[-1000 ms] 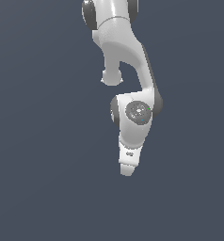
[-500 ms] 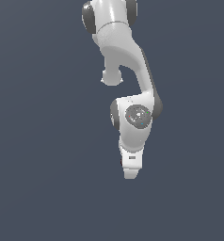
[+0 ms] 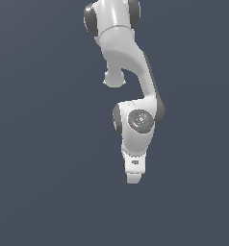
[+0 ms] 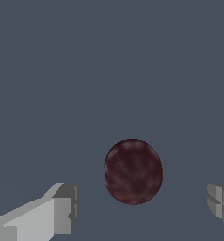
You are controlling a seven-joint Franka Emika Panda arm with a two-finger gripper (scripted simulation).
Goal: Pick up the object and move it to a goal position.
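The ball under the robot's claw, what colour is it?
Dark maroon, mottled ball; the wrist view shows it best.

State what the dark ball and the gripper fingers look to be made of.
Ball: dark maroon, mottled matte surface, no highlights; could be rubber or fruit skin, unclear in a render. Fingers: flat light-grey blocks, like matte plastic or painted metal.

background: plain dark slate-blue surface [image 3: 39, 144] | light: even, shadowless
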